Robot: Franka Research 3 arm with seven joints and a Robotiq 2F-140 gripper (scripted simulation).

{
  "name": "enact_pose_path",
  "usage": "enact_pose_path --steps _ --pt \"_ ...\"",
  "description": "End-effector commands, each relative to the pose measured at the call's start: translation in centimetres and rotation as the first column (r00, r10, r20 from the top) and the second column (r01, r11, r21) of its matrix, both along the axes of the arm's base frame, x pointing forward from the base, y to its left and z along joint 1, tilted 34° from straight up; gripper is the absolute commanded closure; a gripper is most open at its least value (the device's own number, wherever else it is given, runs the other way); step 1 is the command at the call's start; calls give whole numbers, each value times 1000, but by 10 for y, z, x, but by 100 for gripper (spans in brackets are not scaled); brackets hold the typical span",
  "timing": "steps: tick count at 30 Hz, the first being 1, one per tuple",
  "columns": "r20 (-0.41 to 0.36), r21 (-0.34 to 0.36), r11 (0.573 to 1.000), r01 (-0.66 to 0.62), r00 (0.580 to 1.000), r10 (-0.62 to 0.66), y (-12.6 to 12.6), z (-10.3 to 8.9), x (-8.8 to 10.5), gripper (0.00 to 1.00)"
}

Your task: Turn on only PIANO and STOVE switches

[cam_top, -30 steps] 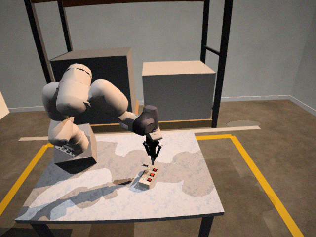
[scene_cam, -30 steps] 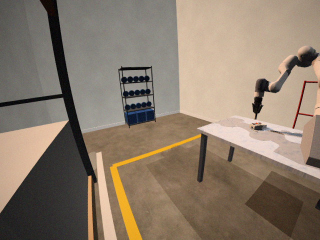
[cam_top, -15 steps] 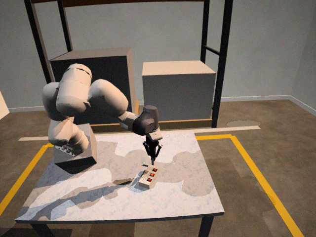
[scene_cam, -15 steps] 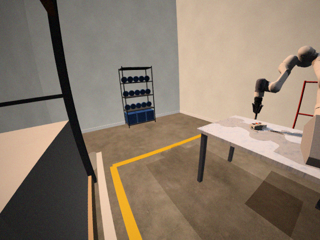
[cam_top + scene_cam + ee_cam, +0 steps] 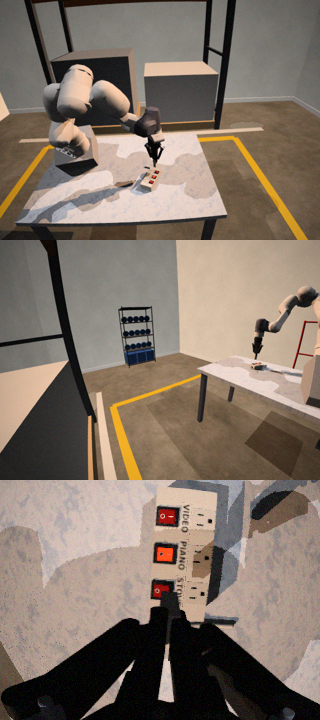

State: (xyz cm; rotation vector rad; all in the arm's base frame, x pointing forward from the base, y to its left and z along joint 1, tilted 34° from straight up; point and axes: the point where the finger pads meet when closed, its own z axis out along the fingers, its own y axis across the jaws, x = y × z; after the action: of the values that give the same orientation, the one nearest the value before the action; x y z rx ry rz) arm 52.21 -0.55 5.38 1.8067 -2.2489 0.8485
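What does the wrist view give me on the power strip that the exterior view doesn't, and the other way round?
Wrist only: the strip's labels, VIDEO and PIANO, with the third cut off; the middle rocker glows brighter than the other two.

Exterior only: the closed gripper poised above the strip, the table's legs and a shelf rack by the wall.

Both: the power strip lying flat, switches up, and the gripper shut on nothing.

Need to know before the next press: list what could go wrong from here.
1. The shut pincer hangs by the nearest switch, the one half hidden in the wrist view; a blind push may flip the wrong rocker.
2. The strip lies loose on the table; an off-centre press might slide or tip it.
3. The VIDEO switch must end off; its state is hard to read.
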Motion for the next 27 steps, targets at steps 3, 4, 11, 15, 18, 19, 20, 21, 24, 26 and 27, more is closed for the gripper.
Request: enact_pose_path --steps 3,4,11,15,18,19,20,21,24,26,27 --pt "4 1 1000 7 1000 -7 -1 -2 1 100" --pt "4 1 1000 7 1000 -7 -2 -2 1 100" --pt "4 1 1000 7 1000 -7 -4 -6 2 100" --pt "4 1 1000 7 1000 -7 -6 -10 3 100" --pt "4 1 1000 7 1000 -7 -8 -13 4 100" --pt "4 1 1000 7 1000 -7 -9 -14 5 100" --pt "4 1 1000 7 1000 -7 -10 -16 5 100" --pt "4 1 1000 7 1000 -7 -10 -17 5 100" --pt "4 1 1000 7 1000 -7 -11 -18 6 100" --pt "4 1 1000 7 1000 -7 -12 -20 6 100" --pt "4 1 1000 7 1000 -7 -13 -21 7 100"
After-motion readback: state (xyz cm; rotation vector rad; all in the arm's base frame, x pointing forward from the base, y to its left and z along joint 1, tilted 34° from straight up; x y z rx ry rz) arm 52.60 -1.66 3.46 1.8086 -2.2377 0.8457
